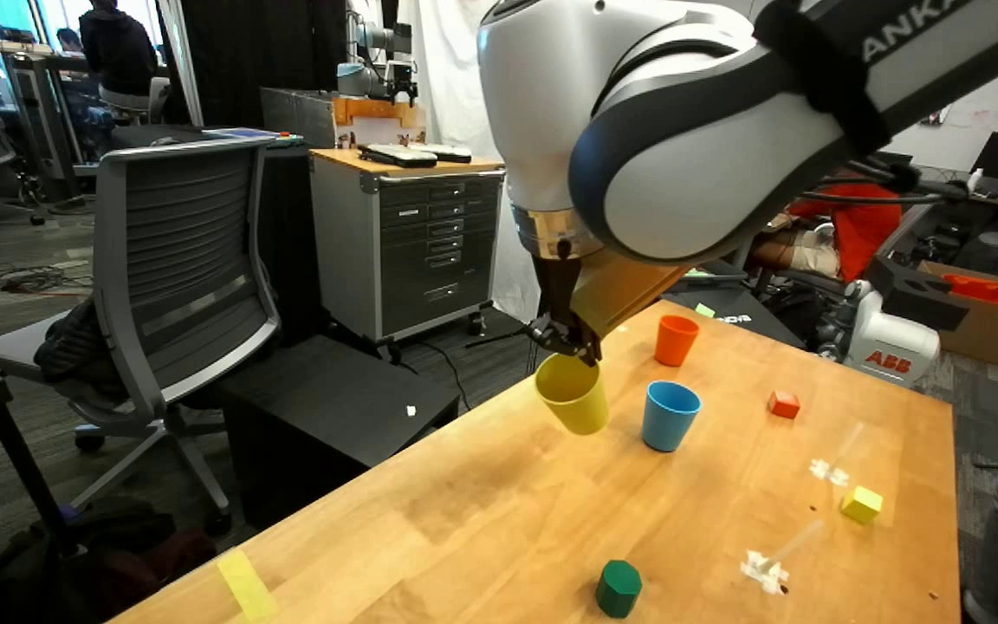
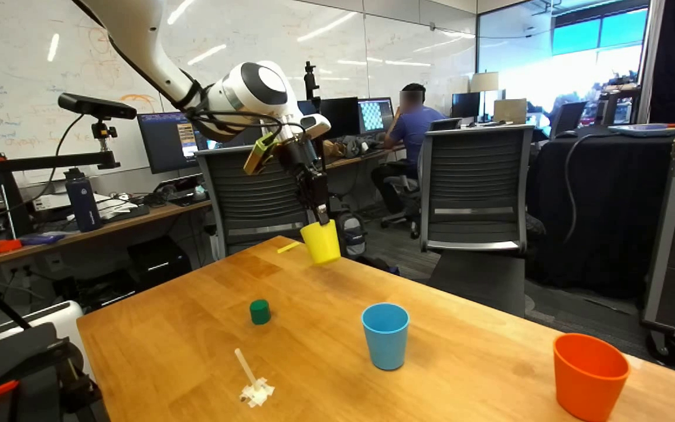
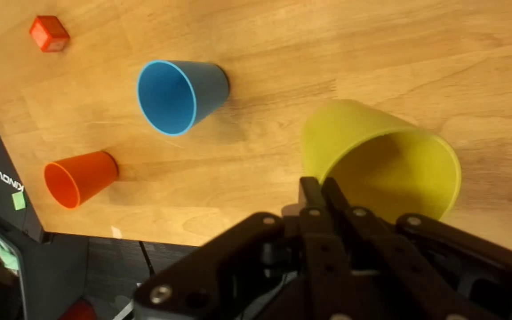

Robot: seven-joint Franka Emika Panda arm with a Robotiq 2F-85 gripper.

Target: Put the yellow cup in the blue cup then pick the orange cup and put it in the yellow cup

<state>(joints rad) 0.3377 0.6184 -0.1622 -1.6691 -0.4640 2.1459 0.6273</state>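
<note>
Yellow cup (image 3: 380, 160) is being pinched by its rim, tilted in mid-air, in the closed-up gripper (image 3: 320, 181), with the blue cup (image 3: 185, 97) standing lower and to its side, toward the orange cup (image 3: 82, 179).

Arm (image 1: 724, 165) well bent, gripper (image 3: 321, 181) angled down w/ fingertips (image 3: 311, 191) pinched v. close tog

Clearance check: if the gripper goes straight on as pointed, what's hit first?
Likely the wooden tabletop, met first by the yellow cup the gripper holds; how far below is unclear.
</note>
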